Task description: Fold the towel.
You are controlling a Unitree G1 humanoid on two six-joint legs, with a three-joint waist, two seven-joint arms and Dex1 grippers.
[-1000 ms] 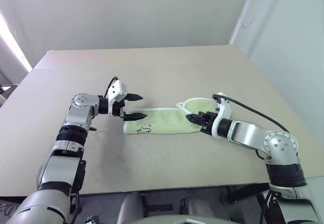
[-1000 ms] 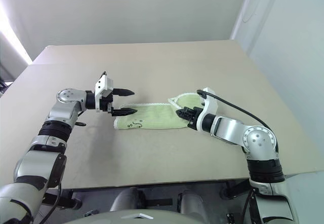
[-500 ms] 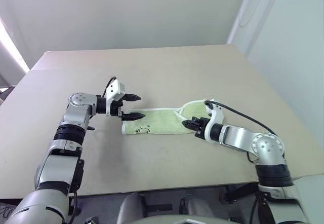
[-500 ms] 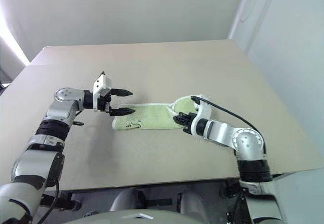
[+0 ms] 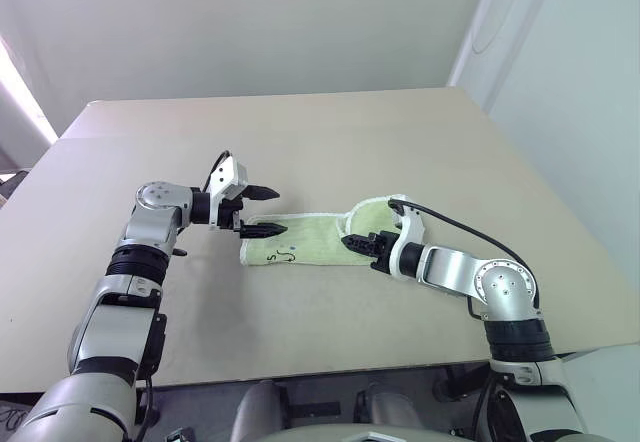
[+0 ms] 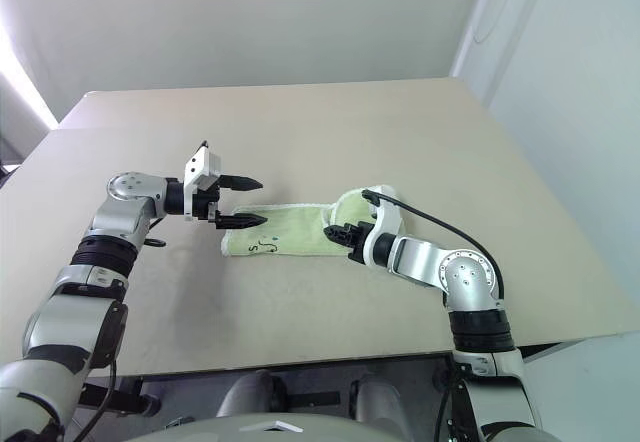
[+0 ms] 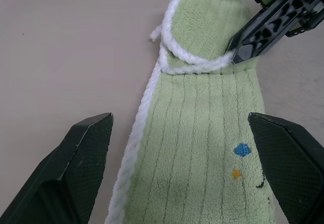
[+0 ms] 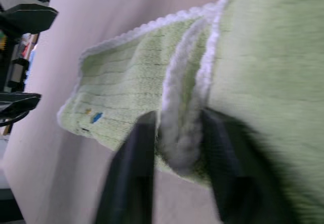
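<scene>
Tabletop (image 5: 330,142): towel (image 5: 310,240) between spread left fingers (image 5: 262,211) and parted right fingers (image 5: 352,245) straddling its fold.

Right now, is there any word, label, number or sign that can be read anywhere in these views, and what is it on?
Dark handwritten marks near one corner of the pale lime-green terry towel with white stitched edging: too small to read; possibly letters, cannot tell.
Small blue and orange spots on the same towel: coloured shapes, not text.
Beige table: no text.
</scene>
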